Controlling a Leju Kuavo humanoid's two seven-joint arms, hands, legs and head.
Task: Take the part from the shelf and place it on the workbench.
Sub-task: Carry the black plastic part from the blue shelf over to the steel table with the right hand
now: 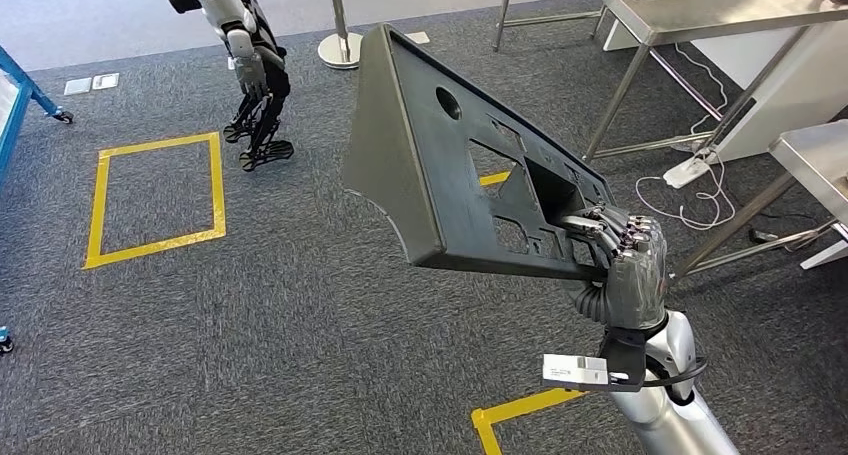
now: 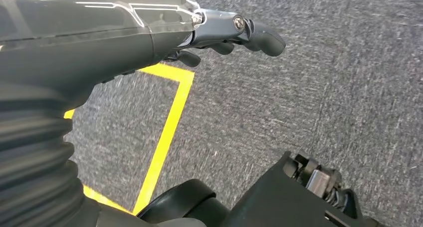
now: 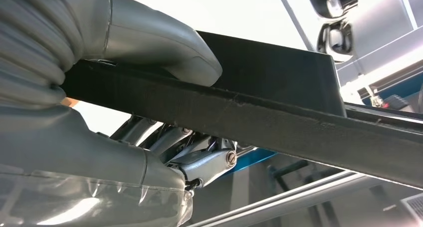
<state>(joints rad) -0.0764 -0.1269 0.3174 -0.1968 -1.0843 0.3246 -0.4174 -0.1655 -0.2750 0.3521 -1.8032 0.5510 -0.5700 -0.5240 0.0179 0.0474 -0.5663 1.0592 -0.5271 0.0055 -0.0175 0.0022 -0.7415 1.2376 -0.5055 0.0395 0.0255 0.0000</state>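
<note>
Gripping the near edge of the dark plastic panel (image 1: 455,165), the right hand (image 1: 620,265) holds it tilted above the grey carpet (image 1: 250,315), fingers hooked through a cut-out and the thumb (image 3: 164,52) pressed on its rim. The left hand (image 2: 234,35) hangs above the carpet, fingers loosely apart, holding nothing.

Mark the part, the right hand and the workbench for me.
part (image 1: 420,145), head view, on its flat dark face
right hand (image 1: 628,265), head view, on the hand's back
workbench (image 1: 720,5), head view, on the bare steel top
</note>
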